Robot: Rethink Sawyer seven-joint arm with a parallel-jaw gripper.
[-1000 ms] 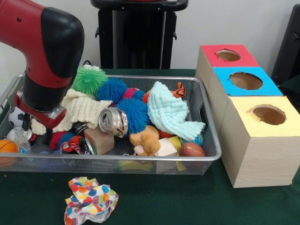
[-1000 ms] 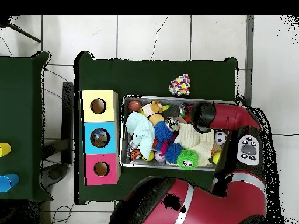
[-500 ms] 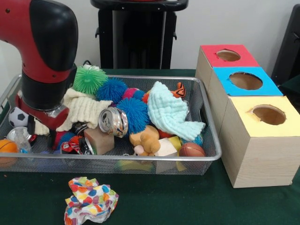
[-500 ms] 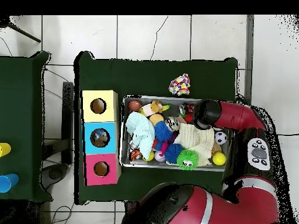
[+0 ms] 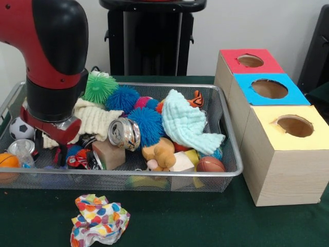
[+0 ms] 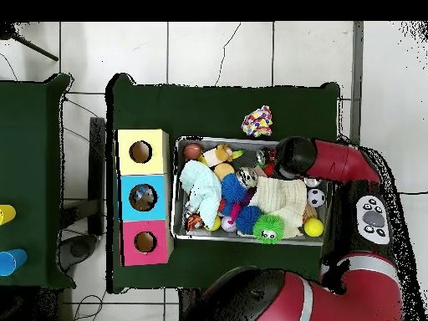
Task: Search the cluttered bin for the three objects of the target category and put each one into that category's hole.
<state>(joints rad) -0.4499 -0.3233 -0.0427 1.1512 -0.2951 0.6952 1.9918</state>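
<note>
A wire mesh bin (image 5: 226,172) holds a jumble of toys. My gripper (image 5: 50,147) hangs low in the bin's left end, just in front of a cream knit cloth (image 5: 95,119) and above red and blue clutter; the wrist (image 6: 292,159) hides it from overhead. Near it lie a crushed can (image 5: 124,134), a wooden block (image 5: 109,154) and a clear plastic cup (image 5: 21,152). A mint cloth (image 5: 187,123) drapes over the bin's right half. Three boxes with round holes stand to the right: red (image 5: 250,60), blue (image 5: 269,88), yellow (image 5: 294,125).
Also in the bin are green (image 5: 98,87) and blue (image 5: 122,98) spiky balls, a tan plush (image 5: 159,153), a brown basketball (image 5: 210,164), a soccer ball (image 5: 20,128) and an orange ball (image 5: 7,162). A spotted cloth (image 5: 99,218) lies on the green table outside the bin.
The wrist has slid a little to the right in the front view along the bin's left end. In the overhead view the elbow has swung away, uncovering a yellow ball.
</note>
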